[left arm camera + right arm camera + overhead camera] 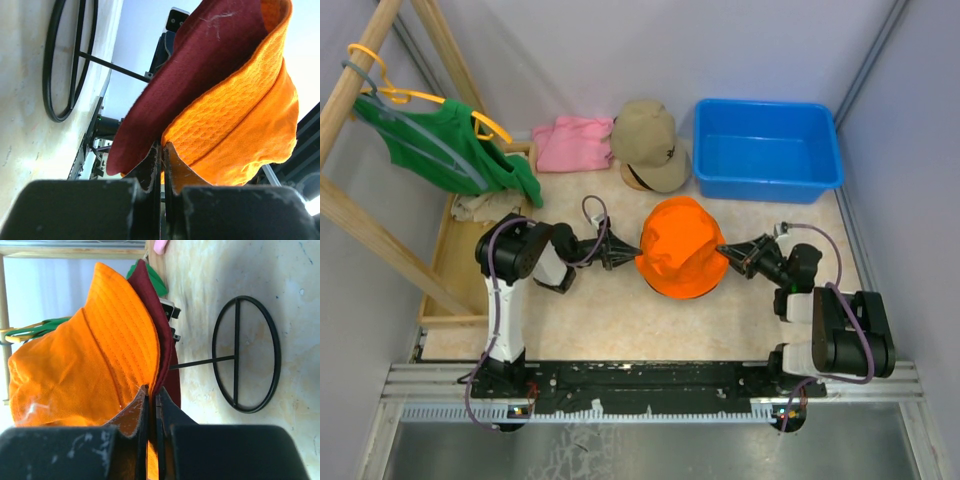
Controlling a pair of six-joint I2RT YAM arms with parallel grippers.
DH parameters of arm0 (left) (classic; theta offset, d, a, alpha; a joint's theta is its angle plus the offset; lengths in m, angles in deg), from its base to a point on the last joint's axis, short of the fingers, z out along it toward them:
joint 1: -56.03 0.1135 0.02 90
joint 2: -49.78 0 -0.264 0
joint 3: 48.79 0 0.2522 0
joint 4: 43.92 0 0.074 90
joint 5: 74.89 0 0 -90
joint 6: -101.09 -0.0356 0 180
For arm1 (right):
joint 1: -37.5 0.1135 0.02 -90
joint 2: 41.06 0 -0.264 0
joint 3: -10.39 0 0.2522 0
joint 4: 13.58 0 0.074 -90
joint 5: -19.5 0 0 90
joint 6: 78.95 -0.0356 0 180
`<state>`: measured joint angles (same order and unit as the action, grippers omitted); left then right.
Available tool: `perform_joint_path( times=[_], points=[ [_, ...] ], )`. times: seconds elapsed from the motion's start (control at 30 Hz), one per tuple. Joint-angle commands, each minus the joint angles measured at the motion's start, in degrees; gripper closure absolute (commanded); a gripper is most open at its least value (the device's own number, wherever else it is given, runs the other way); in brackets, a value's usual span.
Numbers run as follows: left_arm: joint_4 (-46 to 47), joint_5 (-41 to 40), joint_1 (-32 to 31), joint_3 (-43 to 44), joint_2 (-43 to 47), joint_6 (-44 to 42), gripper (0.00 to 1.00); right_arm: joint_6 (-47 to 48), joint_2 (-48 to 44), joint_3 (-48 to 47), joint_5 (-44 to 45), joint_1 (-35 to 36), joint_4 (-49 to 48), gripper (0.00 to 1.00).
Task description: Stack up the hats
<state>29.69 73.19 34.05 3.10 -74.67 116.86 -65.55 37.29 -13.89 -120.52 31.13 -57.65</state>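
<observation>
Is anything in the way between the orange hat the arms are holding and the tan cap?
Nothing visible. From above, only bare table lies between the orange hat and the tan cap. The pink cloth and the blue bin flank the cap, off that path.

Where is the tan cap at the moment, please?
In the top external view, the tan cap lies at the far side, between the pink cloth on its left and the blue bin, beyond the orange bucket hat.
</observation>
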Motion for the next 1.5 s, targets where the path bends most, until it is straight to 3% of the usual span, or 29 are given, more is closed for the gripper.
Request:
perform_joint_path(
  times=[0.0,0.37,0.5,0.57,0.63,0.7,0.93,1.03,1.2,1.47],
  points=[
    [15.2,1.1,0.3,-1.3,-2.9,-1.6,0.99,6.6,-0.7,-1.4,2.7,0.4,7.4,1.00],
    [15.2,1.2,1.0,0.0,-3.4,-1.9,1.00,13.5,0.1,-4.3,3.6,0.6,15.9,1.00],
    [15.2,0.2,1.1,2.2,0.1,-0.1,0.87,14.3,-3.1,-6.3,4.0,0.9,19.4,0.99],
    [15.2,-0.5,1.4,2.4,1.0,0.3,0.80,14.7,-4.7,-7.2,4.2,0.9,21.3,0.93],
    [15.2,-1.2,1.8,2.0,1.3,0.3,0.73,15.6,-5.9,-8.5,4.3,1.0,23.6,0.76],
    [15.2,-1.8,2.5,1.3,1.3,0.0,0.62,16.3,-7.1,-9.3,5.4,0.8,25.7,0.71],
    [15.0,-3.9,6.3,-0.9,3.2,-0.8,0.56,19.4,-8.5,-11.4,5.6,-2.8,31.0,0.56],
    [12.5,-3.7,8.2,-1.4,4.7,-2.9,0.56,20.9,-8.3,-12.2,5.1,-5.1,32.7,0.54],
    [-0.5,-3.4,9.8,-1.7,10.6,-11.6,0.57,24.0,-8.1,-14.7,5.2,-8.0,36.8,0.52],
    [-39.7,-12.6,9.3,-3.6,30.1,-39.8,0.54,32.1,-7.7,-21.3,7.9,-11.8,47.4,0.46]
  ],
)
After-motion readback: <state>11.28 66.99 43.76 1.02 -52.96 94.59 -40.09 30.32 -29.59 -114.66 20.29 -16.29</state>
